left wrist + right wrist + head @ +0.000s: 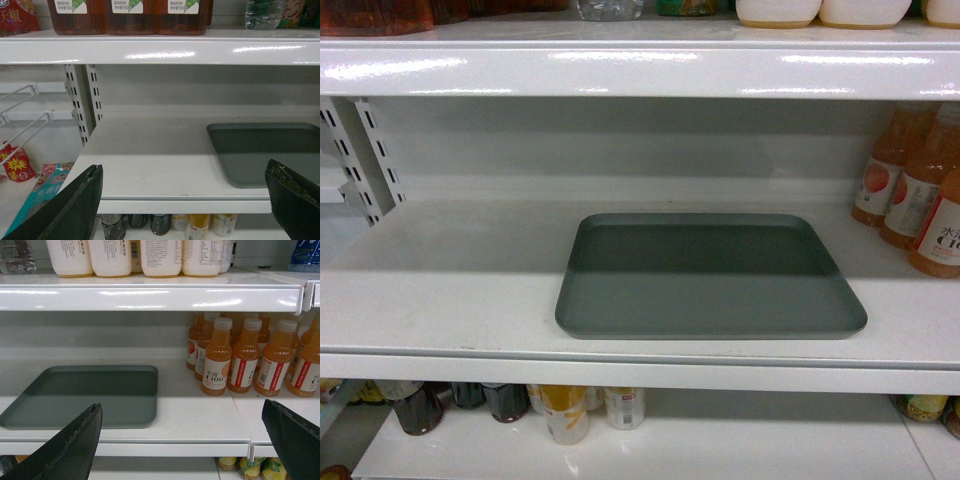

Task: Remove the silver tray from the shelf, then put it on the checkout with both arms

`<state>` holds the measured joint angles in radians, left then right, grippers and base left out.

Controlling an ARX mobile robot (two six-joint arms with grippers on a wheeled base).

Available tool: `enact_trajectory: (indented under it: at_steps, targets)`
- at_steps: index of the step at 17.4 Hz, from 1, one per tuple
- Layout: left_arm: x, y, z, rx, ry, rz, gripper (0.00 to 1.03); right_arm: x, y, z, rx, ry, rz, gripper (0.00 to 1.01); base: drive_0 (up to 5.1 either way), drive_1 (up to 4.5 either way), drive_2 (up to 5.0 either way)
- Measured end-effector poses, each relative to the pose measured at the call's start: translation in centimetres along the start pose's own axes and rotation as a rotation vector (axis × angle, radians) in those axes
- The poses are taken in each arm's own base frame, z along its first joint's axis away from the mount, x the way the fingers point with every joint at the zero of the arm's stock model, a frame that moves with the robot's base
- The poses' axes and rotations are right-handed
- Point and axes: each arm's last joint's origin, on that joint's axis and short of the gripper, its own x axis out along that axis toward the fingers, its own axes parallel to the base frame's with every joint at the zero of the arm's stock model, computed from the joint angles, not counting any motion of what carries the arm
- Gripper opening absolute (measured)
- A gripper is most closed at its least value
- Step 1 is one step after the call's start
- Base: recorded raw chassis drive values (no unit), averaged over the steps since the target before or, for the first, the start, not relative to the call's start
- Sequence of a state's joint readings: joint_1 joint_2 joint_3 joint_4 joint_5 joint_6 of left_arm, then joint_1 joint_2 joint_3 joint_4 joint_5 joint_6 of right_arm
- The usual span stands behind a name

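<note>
The silver tray (710,277) lies flat on the white shelf (440,300), its front rim near the shelf's lip. No gripper shows in the head view. In the left wrist view the tray (265,150) is at the right, and my left gripper (182,192) hangs open in front of the shelf (150,150), nothing between its fingers (75,205). In the right wrist view the tray (85,395) is at the left, and my right gripper (180,432) is open too, short of the shelf's lip (150,447). The checkout is out of view.
Orange juice bottles (920,195) stand on the shelf right of the tray, also the bottles (245,357). An upper shelf board (640,65) overhangs the tray. Slotted uprights (370,150) stand at the left. Cans and bottles (570,410) stand on part of the shelf below.
</note>
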<state>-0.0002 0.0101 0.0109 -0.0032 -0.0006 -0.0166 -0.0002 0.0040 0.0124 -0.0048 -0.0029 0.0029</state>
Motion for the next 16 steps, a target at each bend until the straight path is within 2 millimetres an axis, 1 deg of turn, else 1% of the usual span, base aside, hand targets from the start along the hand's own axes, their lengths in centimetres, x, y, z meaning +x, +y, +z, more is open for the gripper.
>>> enact_trajectory:
  at_steps: [16]
  targets:
    - [0.0, 0.0, 0.0, 0.0, 0.0, 0.0, 0.98, 0.0, 0.0, 0.0, 0.0, 0.0, 0.0, 0.98, 0.0, 0.0, 0.0]
